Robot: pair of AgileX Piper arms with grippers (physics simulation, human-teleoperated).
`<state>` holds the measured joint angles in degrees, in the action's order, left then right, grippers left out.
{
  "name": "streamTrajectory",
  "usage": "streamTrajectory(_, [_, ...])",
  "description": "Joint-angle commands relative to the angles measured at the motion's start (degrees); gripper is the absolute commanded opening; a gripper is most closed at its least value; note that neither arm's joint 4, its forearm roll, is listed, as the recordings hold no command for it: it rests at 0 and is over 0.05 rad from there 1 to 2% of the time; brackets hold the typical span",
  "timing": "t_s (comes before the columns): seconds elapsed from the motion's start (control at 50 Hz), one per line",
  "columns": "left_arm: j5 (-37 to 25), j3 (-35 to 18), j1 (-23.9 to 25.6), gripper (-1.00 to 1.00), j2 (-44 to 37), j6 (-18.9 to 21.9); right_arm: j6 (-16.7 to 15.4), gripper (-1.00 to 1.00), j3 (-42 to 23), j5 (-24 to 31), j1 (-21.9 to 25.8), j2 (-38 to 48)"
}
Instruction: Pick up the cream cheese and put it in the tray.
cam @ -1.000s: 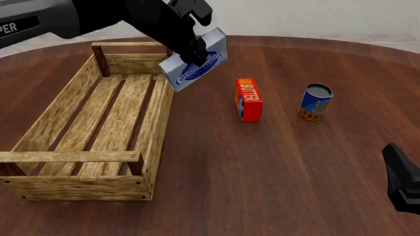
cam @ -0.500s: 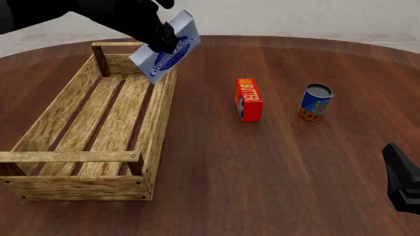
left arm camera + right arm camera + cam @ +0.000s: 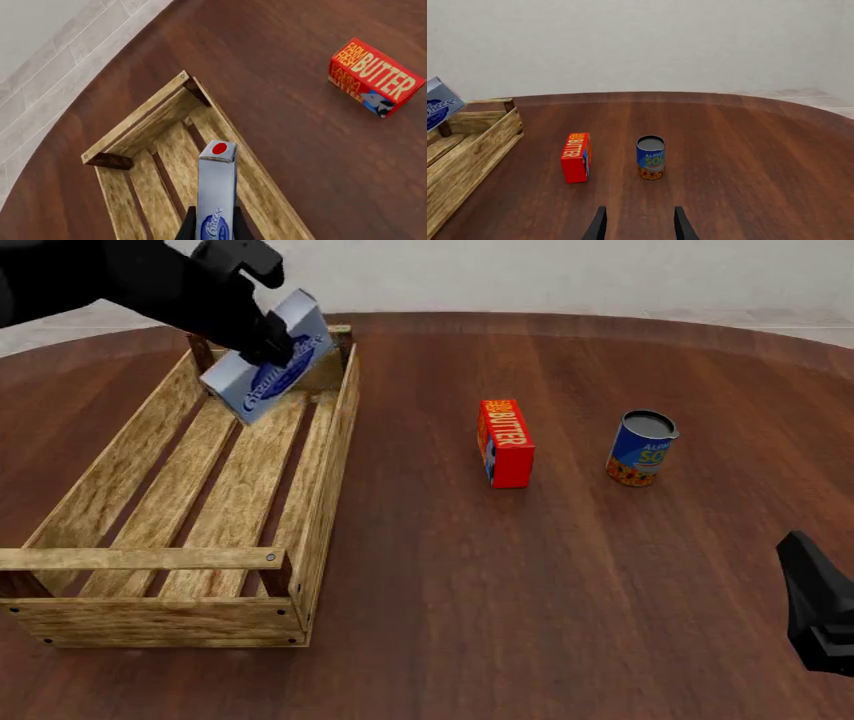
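Your left gripper (image 3: pixel 271 340) is clamped on the cream cheese (image 3: pixel 267 371), fingers pinching the box across its flat faces. The box is in the air, tilted, above the far end of the tray (image 3: pixel 83 500), not touching the slats. In the front view its lower corner hangs over the slatted bottom, inside the line of the tray's right side wall. In the left wrist view you see the box edge-on (image 3: pixel 217 195), held between the fingers (image 3: pixel 189 227), with the tray's far corner post and end rail (image 3: pixel 137 120) beyond it.

The tray sits on the left side of the brown wooden table (image 3: pixel 561 620), long axis running away from you.

The butter box (image 3: pixel 506 443) lies on its long side on the table well right of the tray, apart from it. The can (image 3: pixel 641 448) stands upright further right, near the butter but not touching.

Your right gripper (image 3: pixel 638 224) hangs low over the near right part of the table, fingers parted, nothing between them. From its wrist view the butter box (image 3: pixel 576 157) and the can (image 3: pixel 650 157) are ahead, side by side with a gap, and the tray's edge (image 3: pixel 474 150) is off to one side.
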<state>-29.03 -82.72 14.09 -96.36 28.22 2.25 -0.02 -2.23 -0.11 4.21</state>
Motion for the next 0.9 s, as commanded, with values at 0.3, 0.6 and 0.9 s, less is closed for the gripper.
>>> streamTrajectory(0.3, [6.9,7.3,-8.1,-1.00,-7.1,6.4,-0.2,1.00,0.0,0.1,0.0,-0.1])
streamTrajectory(0.6, [10.8,10.9,-10.6,-1.00,-11.4,8.9,0.0,1.00,0.0,0.1,0.0,-0.1])
streamTrajectory(0.9, [12.6,11.3,-12.3,-1.00,-15.9,8.4,-0.2,1.00,0.0,0.0,0.0,-0.1])
